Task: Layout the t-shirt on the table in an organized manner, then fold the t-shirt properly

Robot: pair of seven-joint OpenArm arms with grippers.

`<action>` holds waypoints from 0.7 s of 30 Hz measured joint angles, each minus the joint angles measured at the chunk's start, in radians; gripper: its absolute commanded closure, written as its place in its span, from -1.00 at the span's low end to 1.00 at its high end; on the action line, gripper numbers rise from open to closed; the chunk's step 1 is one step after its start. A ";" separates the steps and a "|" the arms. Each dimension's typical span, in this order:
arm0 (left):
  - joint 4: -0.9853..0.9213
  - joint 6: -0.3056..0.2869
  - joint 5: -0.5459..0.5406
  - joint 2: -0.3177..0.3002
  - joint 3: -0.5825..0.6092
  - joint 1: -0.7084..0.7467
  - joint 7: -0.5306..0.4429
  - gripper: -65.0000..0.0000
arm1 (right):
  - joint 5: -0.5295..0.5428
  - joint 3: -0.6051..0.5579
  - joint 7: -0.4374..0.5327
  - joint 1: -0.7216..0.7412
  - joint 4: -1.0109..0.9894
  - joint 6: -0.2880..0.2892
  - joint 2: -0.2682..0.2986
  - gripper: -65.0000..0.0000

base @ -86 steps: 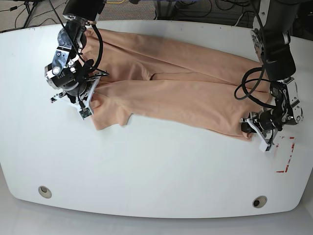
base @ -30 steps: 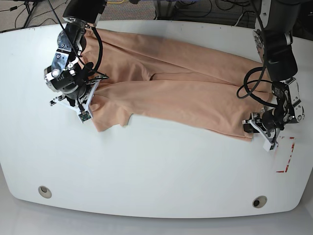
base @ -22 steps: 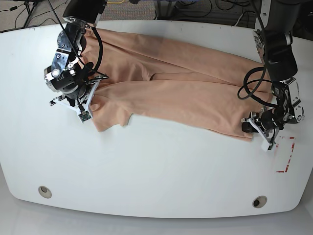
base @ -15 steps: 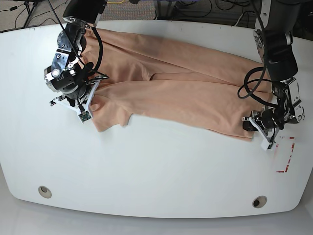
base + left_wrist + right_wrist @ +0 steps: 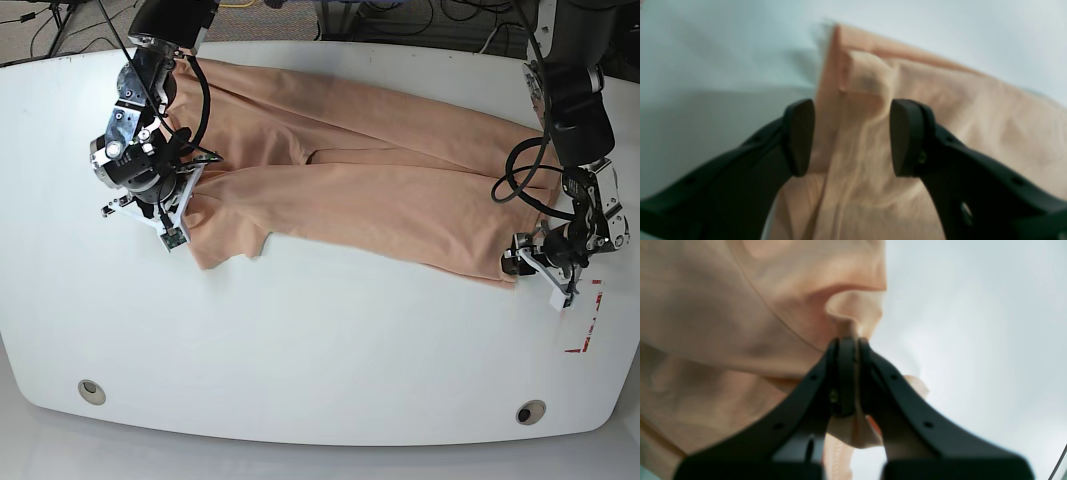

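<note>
White table (image 5: 320,340) bears the t-shirt (image 5: 350,190): right tool (image 5: 848,350) pinches it, left tool (image 5: 848,133) released.

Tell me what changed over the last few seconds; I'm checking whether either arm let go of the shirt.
The left claw has opened: its jaws now stand apart over the t-shirt corner, which it had pinched, and the arm has edged slightly outward. The right claw stays shut on the t-shirt's other end. The shirt lies as before on the table.
</note>
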 measured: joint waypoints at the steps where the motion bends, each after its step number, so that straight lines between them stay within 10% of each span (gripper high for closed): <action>1: 0.000 0.008 -0.002 0.000 0.000 0.000 -0.005 -0.04 | 0.000 0.000 0.000 0.000 0.000 0.000 0.000 0.98; 17: -0.002 0.008 -0.004 0.029 0.097 -0.031 -0.019 -0.03 | 0.000 0.000 0.000 0.001 0.000 0.000 0.000 0.98; 21: -0.002 0.008 -0.004 0.056 0.098 -0.025 -0.014 0.25 | 0.000 0.000 0.000 0.008 0.000 0.000 0.000 0.98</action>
